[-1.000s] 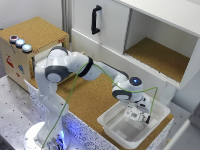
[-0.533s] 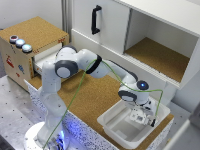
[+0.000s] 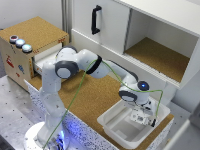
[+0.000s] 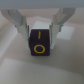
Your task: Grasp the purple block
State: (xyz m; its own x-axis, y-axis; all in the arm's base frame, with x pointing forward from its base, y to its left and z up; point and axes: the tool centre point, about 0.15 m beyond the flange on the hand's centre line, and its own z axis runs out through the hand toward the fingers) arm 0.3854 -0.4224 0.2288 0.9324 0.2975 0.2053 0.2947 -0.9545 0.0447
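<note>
The purple block (image 4: pixel 39 43) is sitting on the tub (image 3: pixel 112 122) floor at the tabletop's near corner; the hand (image 3: pixel 142 118), having dropped lower, is straddling it unclenched, ready for closing.

White arm (image 3: pixel 75 67) — grey joints (green cable).

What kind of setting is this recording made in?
Probably a robotics lab bench: a white robot arm bolted to a perforated metal table, a white cabinet with a cork-lined shelf, and a small box with coloured push-buttons.
</note>
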